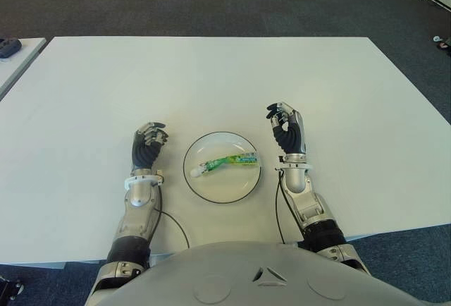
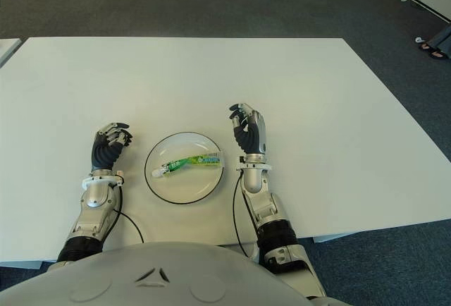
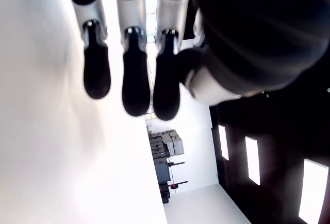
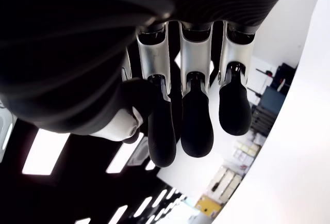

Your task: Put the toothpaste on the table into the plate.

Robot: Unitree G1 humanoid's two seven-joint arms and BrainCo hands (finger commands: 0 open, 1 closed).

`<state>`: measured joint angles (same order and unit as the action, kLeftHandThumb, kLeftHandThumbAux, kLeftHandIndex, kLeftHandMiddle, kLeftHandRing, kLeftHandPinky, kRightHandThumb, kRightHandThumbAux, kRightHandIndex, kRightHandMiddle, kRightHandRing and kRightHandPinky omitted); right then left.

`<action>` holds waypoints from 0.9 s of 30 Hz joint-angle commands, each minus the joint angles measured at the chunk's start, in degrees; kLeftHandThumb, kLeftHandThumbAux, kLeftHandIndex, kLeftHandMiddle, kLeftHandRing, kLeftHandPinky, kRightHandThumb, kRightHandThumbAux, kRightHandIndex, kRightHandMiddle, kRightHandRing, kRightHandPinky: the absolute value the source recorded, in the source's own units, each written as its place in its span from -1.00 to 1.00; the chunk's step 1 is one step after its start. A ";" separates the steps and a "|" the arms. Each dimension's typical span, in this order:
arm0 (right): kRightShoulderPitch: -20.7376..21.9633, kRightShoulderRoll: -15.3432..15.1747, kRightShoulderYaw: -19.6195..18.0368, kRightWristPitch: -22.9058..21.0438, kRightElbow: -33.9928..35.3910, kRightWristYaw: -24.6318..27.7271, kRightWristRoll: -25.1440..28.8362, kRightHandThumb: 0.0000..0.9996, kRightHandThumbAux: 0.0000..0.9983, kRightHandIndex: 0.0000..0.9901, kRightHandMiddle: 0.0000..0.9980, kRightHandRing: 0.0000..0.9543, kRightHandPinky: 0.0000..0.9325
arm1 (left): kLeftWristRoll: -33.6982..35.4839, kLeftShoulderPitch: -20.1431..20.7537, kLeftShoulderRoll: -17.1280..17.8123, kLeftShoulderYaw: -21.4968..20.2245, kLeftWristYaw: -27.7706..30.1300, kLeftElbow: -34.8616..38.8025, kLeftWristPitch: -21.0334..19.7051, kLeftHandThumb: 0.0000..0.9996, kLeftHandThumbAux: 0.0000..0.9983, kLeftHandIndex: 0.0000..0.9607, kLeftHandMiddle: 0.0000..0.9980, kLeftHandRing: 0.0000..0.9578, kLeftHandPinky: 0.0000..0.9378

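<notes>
- Two metal-and-black robot forearms reach out from the grey torso at the near edge of the broad white table (image 1: 211, 73), one on each side of a dish.
- Between them, close to the near edge, sits the round white plate with a thin dark rim (image 1: 222, 192).
- Inside that plate lies the small green-and-white toothpaste tube (image 1: 227, 161), flat on its side and tilted slightly, running across the plate from the robot's left to its right.
- Its white cap end points toward the robot's left side; the green printed body with the flat crimped tail reaches toward the plate's right rim.
- Neither hand touches the tube.
- Just left of the plate shows the left hand (image 1: 150, 143), fingers curled loosely inward and holding nothing; its wrist view shows three dark fingertips (image 3: 135, 90) bent over bare white surface.
- Just right of the plate stands the right hand (image 1: 287, 131), raised a little farther out than the left, fingers (image 4: 196, 126) bent with nothing between them.
- Beyond both hands the table stretches bare to its far edge.
- Past that edge lies dark grey carpet (image 1: 211, 3).
</notes>
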<state>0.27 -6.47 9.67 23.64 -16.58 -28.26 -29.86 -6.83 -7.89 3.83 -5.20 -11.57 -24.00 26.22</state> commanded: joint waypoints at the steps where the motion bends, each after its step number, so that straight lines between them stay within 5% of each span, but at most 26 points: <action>1: -0.23 -0.42 -0.75 -2.03 -0.55 -0.23 -0.39 0.68 0.38 -0.18 0.15 0.48 0.53 | -0.19 -0.35 0.25 0.43 0.74 -1.91 -1.00 0.40 0.44 -0.10 0.17 0.23 0.18; 27: 0.43 -3.62 -0.07 -2.66 -5.48 1.09 -1.17 0.68 0.38 -0.17 0.19 0.64 0.65 | 0.08 -0.07 0.12 0.54 0.87 -2.01 -0.58 0.40 0.44 -0.10 0.18 0.24 0.21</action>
<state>0.25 -9.49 9.16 21.17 -21.10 -28.57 -31.34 -6.83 -7.59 4.04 -5.18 -11.57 -24.53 26.63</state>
